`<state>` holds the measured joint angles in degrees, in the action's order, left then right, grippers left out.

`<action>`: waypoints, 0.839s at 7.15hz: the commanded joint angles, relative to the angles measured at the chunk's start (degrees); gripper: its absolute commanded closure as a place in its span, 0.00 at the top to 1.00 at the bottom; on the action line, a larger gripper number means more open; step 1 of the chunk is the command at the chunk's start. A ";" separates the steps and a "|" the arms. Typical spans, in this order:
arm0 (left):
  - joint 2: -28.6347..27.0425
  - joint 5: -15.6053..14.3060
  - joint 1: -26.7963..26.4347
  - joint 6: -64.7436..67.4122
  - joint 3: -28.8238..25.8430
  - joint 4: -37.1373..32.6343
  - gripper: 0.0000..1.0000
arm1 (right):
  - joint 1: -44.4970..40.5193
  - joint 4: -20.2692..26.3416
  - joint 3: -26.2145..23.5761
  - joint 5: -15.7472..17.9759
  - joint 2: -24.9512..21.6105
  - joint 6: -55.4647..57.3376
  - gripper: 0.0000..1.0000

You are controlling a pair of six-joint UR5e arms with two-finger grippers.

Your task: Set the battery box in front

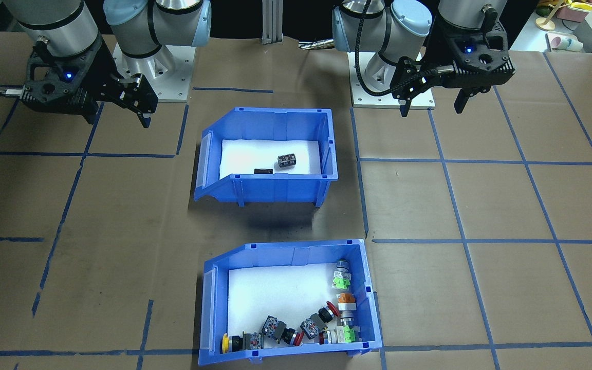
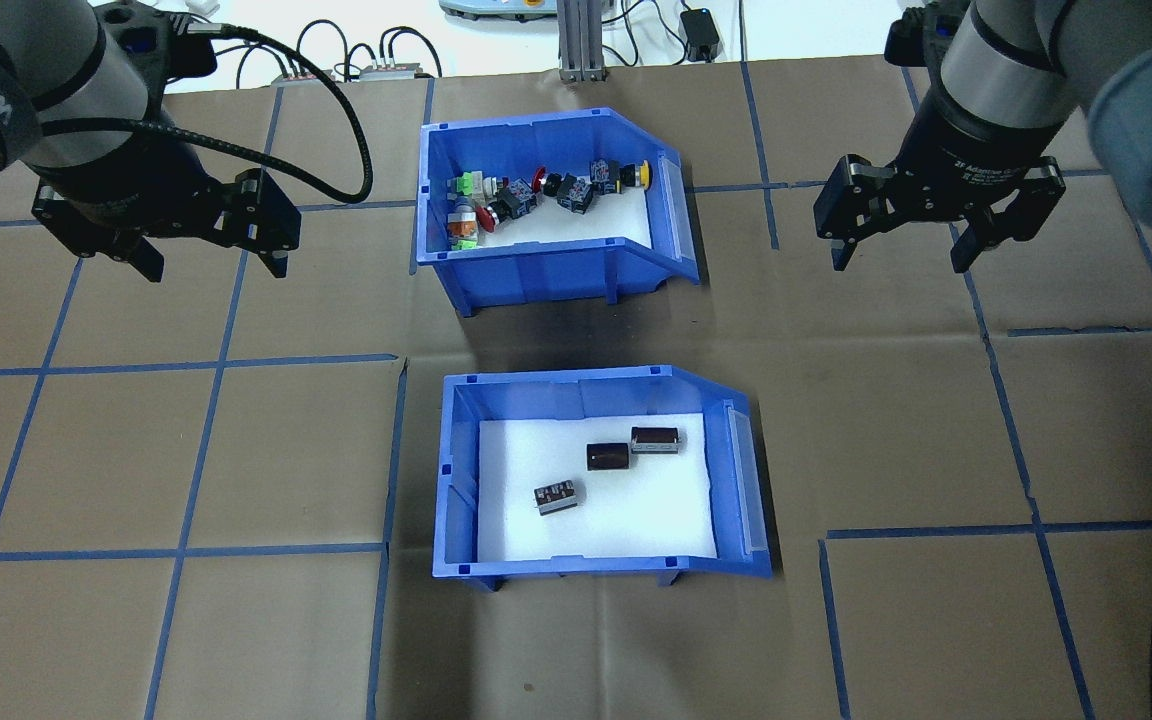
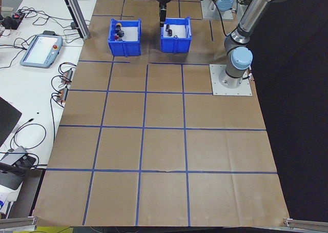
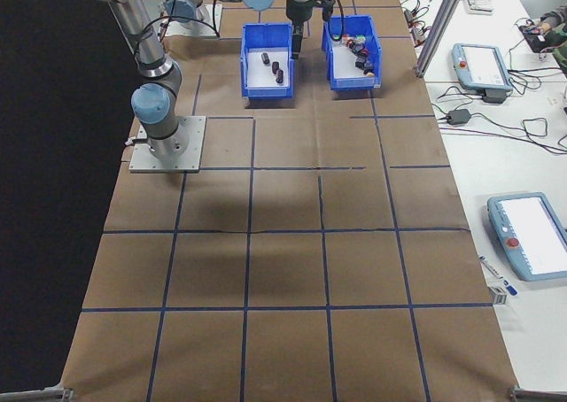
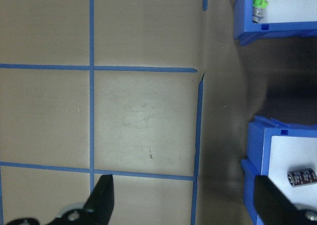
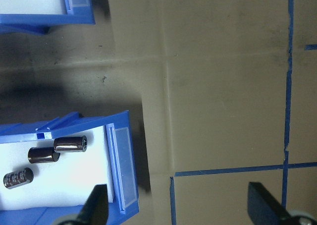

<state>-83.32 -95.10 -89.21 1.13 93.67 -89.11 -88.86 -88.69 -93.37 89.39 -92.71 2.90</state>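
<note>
From the front-facing camera we see the blue plastic battery box with white foam lining [image 1: 267, 154] sitting on the brown paper-covered desk [image 1: 481, 205] on the robot's side, the alike blue plastic bin of coloured push-button parts [image 1: 288, 303] nearer the camera, while the left claw [image 1: 432, 100] and right claw [image 1: 139, 105] hover spread apart, holding nothing. From overhead we count three dark cylinders [image 2: 608, 456] lying on the foam, both claws well apart from the box. In the wrist views, we catch each claw's black fingers [image 5: 103, 201] wide over bare desk beside the box's edge.
</note>
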 commanded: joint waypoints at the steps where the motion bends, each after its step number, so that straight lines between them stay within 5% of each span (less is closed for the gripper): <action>1: 0.00 0.00 0.00 0.10 -0.06 0.07 1.00 | -0.09 0.01 0.03 0.00 0.07 0.00 1.00; 4: 0.09 0.17 -0.09 0.18 0.02 -0.01 1.00 | -0.09 -0.78 0.12 0.52 0.68 -4.20 1.00; 6: 0.17 0.88 -0.61 0.62 0.20 -0.27 1.00 | -0.09 -1.14 5.44 0.70 4.79 -10.69 1.00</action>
<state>-83.22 -94.56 -89.46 1.50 93.71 -89.14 -88.94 -89.80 -91.28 89.95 -90.44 -3.95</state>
